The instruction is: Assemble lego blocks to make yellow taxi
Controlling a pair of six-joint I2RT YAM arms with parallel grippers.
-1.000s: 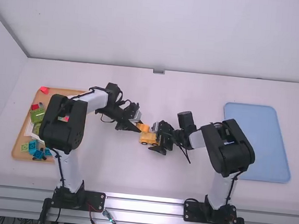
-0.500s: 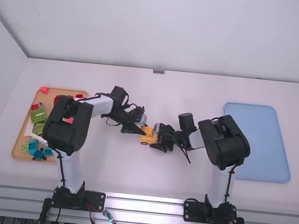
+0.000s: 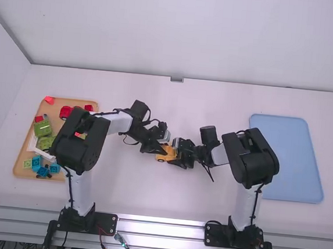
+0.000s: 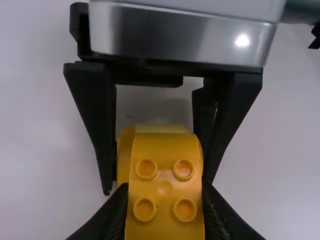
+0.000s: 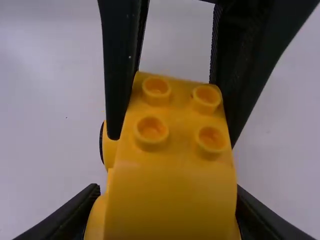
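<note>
In the high view my left gripper [image 3: 160,151] and right gripper [image 3: 178,159] meet around the yellow car [image 3: 167,154] at mid-table. The left wrist view has the four-studded yellow top block [image 4: 165,172] squeezed by my left gripper [image 4: 165,192]; the yellow car base [image 4: 123,160] is behind it, between the right gripper's fingers. In the right wrist view, my right gripper [image 5: 167,195] is shut on the car base [image 5: 95,220], and the studded top block [image 5: 172,150] lies over it. A dark wheel shows at one side. Whether the blocks are fully joined, I cannot tell.
On the left, an orange-brown tray [image 3: 20,167] holds several red, green and blue blocks, partly behind the left arm. A light red block [image 3: 49,100] is at its far corner. The light blue tray [image 3: 294,159] lies at the right.
My left gripper has moved right and slightly toward the camera, bringing the top block over the car base. The right arm's upper part shifted slightly left; its gripper has barely moved.
</note>
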